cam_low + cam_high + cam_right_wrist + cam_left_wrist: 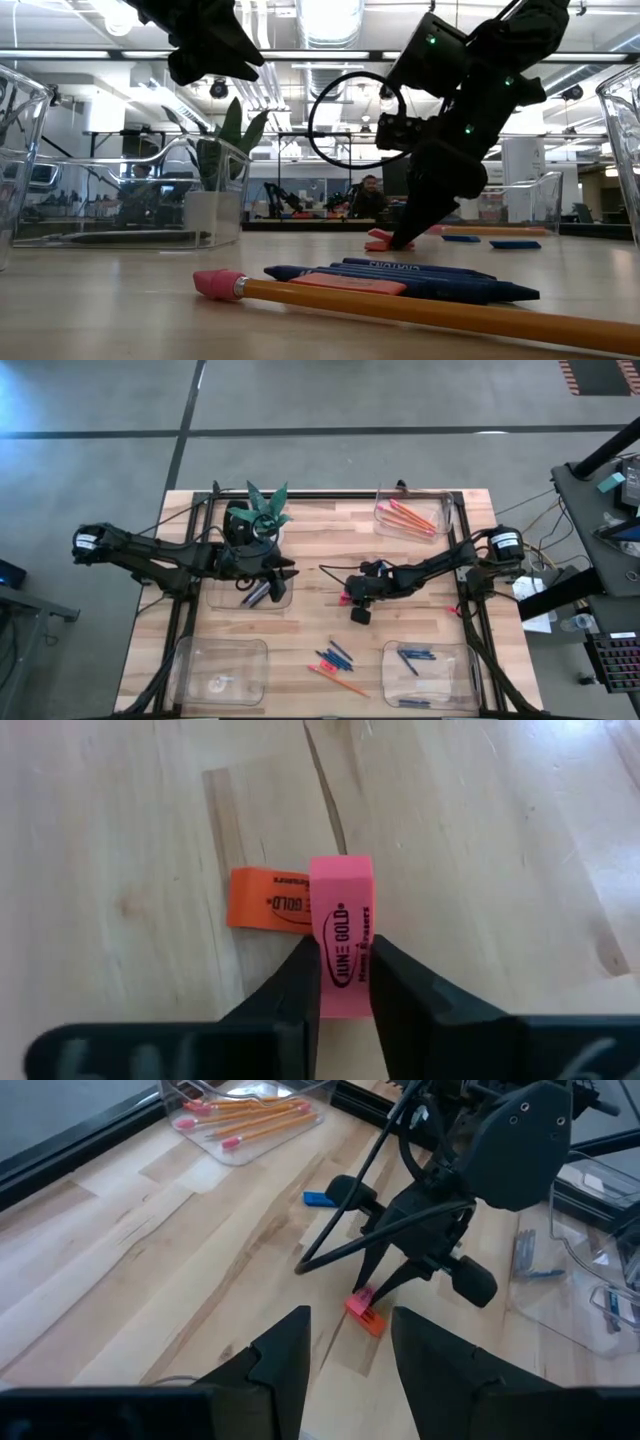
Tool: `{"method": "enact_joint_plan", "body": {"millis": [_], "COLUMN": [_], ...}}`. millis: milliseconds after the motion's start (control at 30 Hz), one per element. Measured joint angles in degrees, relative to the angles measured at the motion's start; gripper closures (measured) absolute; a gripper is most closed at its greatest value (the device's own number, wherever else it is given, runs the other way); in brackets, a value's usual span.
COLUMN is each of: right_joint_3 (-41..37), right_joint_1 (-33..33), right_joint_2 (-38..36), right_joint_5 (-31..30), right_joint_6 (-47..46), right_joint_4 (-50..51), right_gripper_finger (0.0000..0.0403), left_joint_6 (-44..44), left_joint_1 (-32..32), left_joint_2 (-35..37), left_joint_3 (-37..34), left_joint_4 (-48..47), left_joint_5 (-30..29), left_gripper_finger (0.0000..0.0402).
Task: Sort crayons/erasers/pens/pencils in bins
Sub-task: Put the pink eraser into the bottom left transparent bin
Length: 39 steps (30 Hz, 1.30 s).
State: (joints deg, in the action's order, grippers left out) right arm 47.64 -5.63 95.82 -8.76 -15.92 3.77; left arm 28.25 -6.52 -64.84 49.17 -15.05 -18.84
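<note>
a: which way does the pink eraser point(343, 935) lie?

b: in the right wrist view its long axis runs straight out ahead of the right gripper point(345, 982), along the line of the fingers. an orange eraser point(266, 900) lies crosswise, touching the pink one's side near its far end, so the two make a rough l.

a: and the fingers?

b: the right gripper's two dark fingers sit one on each long side of the pink eraser, pressed against it, clamped on its near half. the far half sticks out past the tips. from the low view the gripper point(400, 240) reaches down to the table point(120, 300) and the eraser point(385, 243) lies at the wood.

a: where is that on the table?

b: near the middle, a little right of centre point(347, 598). bare wood lies all around it; the loose blue crayons point(336, 657) and one pencil point(340, 680) lie nearer the front edge, well apart.

a: and the bins?

b: four, one toward each corner. the far right bin point(447, 508) holds the orange pencils point(412, 517); the near right bin point(468, 660) has a few blue sticks; the near left bin point(190, 655) looks almost bare. the far left bin point(285, 600) sits under the left gripper point(283, 574).

a: the left gripper's state?

b: it hovers above that bin beside the potted plant point(262, 510), fingers point(282, 1355) apart, nothing between them.
</note>
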Motion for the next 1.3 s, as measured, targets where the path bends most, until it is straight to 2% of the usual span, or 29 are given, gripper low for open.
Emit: {"method": "enact_joint_plan", "body": {"millis": [100,267,433,633,833,1167,1300], "right_joint_3": [-0.1,-0.3,-0.2,-0.2,-0.2,-0.1,-0.1], "right_joint_1": [0.0,0.0,0.0,0.0,0.0,0.0,0.0], "right_joint_2": [-1.0,-5.1,-9.2,-12.9,-14.1,-14.1,-14.1], "right_joint_5": [0.2,-0.7,-5.2,-13.6,-14.9,-14.9,-15.3], "right_joint_6": [0.6,2.8,7.2,14.1,20.7,27.4,30.0], "right_joint_4": [0.5,2.2,1.4,-3.6,-10.1,-16.2,-19.9], "right_gripper_finger": [0.0347,0.0330,0.0332,0.0331,0.0333,0.0333,0.0333], "left_joint_6": [0.0,0.0,-0.1,0.6,4.4,7.5,7.5], "left_joint_1": [0.0,0.0,0.0,0.1,0.6,2.7,2.7], "left_joint_2": [0.0,-0.1,-2.6,-6.8,-9.9,-11.1,-13.7], "left_joint_3": [0.0,0.0,0.0,0.0,0.7,1.2,1.2], "left_joint_4": [0.0,0.0,3.9,10.9,14.0,17.3,20.1], "left_joint_5": [0.8,0.8,0.8,0.8,0.8,-0.7,-1.0], "left_gripper_finger": [0.0274,0.0274,0.0274,0.0274,0.0271,0.0200,0.0186]}}
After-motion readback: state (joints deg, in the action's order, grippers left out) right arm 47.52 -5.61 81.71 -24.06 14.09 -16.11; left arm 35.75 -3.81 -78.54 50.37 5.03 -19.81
